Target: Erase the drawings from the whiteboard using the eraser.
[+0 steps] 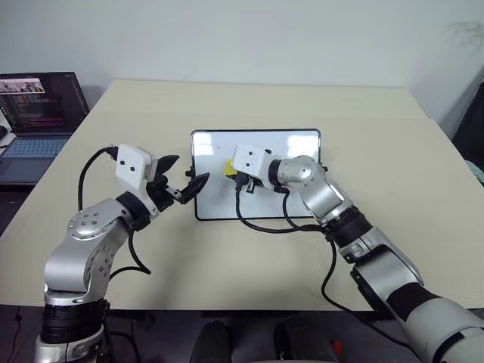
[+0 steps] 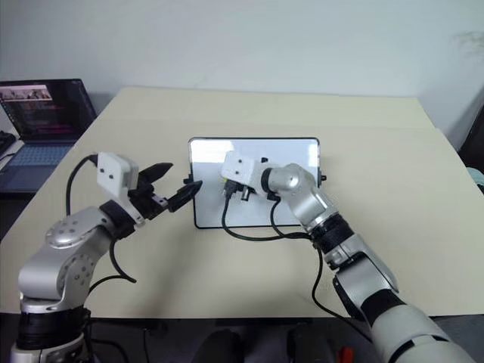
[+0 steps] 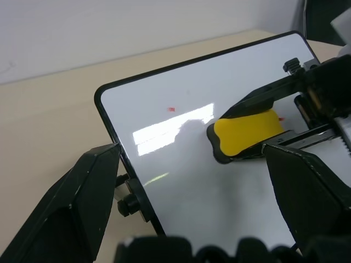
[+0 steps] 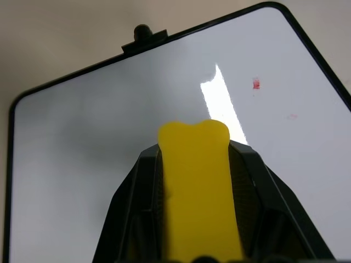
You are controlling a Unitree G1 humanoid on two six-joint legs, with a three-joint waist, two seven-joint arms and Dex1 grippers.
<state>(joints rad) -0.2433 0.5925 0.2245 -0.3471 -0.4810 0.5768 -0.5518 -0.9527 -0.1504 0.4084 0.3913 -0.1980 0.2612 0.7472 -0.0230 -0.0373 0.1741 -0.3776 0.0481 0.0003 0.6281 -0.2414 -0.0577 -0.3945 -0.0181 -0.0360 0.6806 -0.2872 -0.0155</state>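
Both right fingers (image 4: 137,219) clamp eraser (image 4: 200,186).

Both arms are built of rounded silver-grey shells joined by black rings, with small dark screws dotted over the elbow housings. A white box-shaped camera housing with two small dark holes is mounted behind the fingers of the left gripper (image 1: 184,187), and a like box sits behind those of the right gripper (image 1: 233,171). Black cables are looped from each box back along the forearm. The fingers (image 3: 82,203) are matt black, broad at the base and tapered to blunt tips.
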